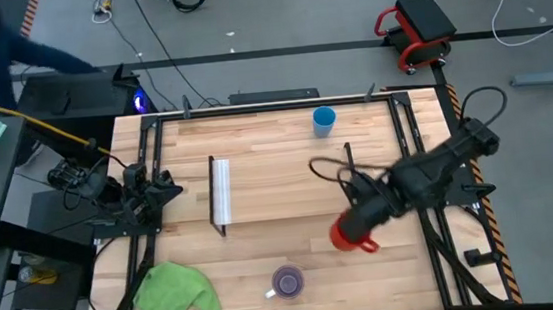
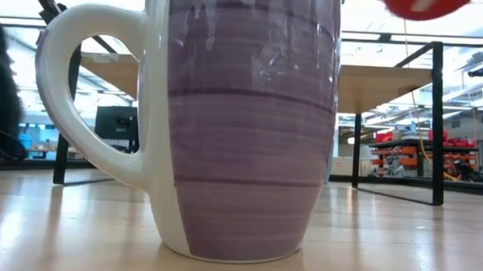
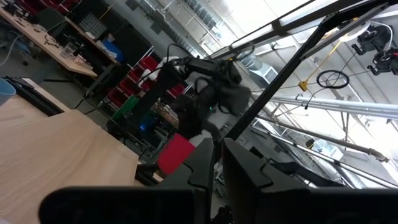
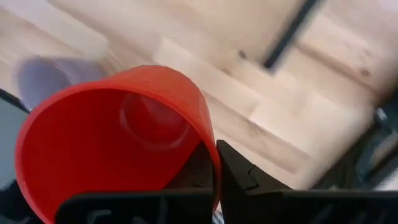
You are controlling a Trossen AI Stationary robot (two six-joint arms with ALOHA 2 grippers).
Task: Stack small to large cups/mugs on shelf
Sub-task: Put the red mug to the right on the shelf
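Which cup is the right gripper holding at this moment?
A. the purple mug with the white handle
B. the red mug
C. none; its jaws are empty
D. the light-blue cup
B: the right gripper pinches the red mug's rim, while the light-blue cup and purple mug stand apart on the wood.

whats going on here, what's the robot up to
The right end effector holds the red mug by its rim, lifted near the shelf. The purple mug and blue cup still sit on the table. The left end effector waits at the left edge.
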